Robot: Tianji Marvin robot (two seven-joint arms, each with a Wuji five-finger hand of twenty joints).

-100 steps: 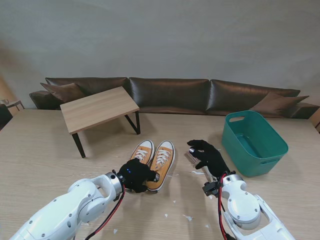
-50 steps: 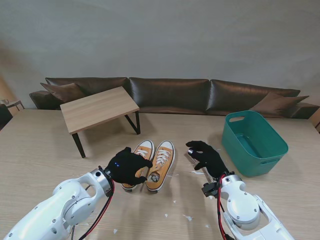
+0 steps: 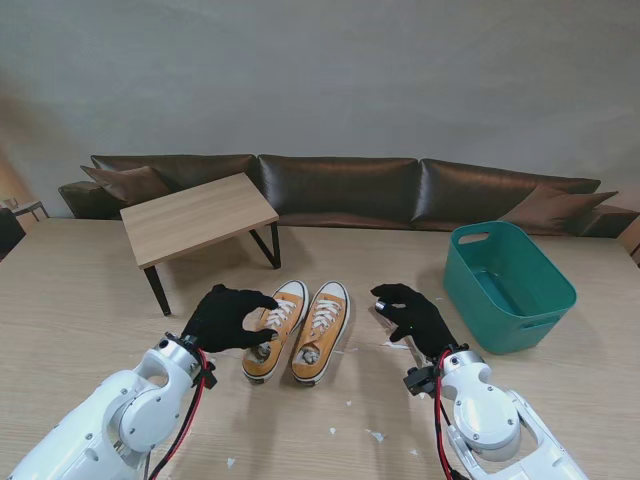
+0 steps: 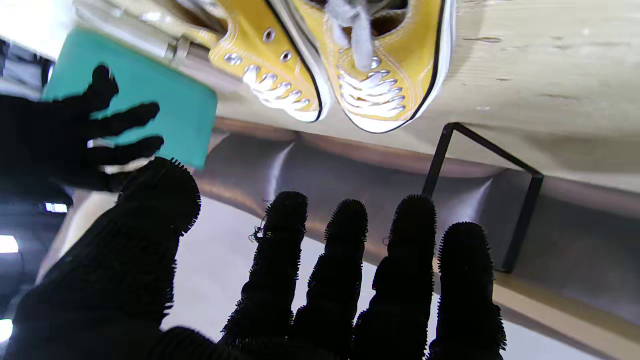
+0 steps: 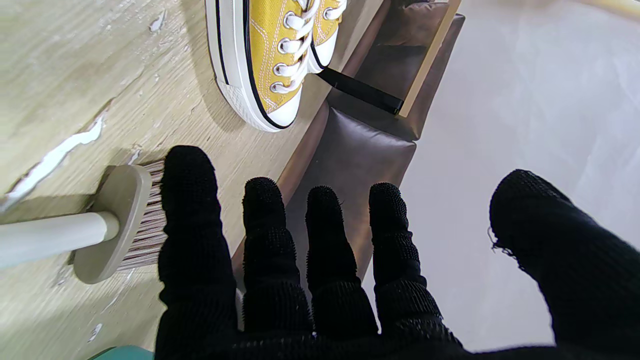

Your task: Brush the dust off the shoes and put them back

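The left robot hand (image 3: 228, 317), gloved in black knit, has been drawn away from the heels of the 2 mustard-yellow canvas sneakers with white laces and white rubber toe caps (image 3: 298, 328) over the last second and is now held to their left, its fingers (image 4: 345, 260) spread and nothing gripped. In the stand view its fingertips are seen close to the collar of the left shoe; whether they touch it cannot be told. The pair has been left side by side, toes pointing away from the robot, near the middle of the light wood-grain counter (image 3: 80, 300).

The right robot hand (image 3: 412, 312) has barely been moved in that time. Its fingers (image 5: 272, 235) are extended and apart, and nothing is held. The grey plastic brush with pale bristles and a round handle (image 5: 112, 225) is seen lying on the counter just beside that hand.

Since both hands are empty and the brush is down, the brushing step is judged either finished or not yet resumed; the putting back of the shoes appears still to be done.

Small white scraps (image 3: 374, 435) are scattered on the counter nearer the robot. A teal plastic tub (image 3: 510, 285) stands to the right, a low wooden side table with black metal legs (image 3: 198, 217) to the left, and a dark brown leather sofa (image 3: 340, 190) runs along a plain grey wall.
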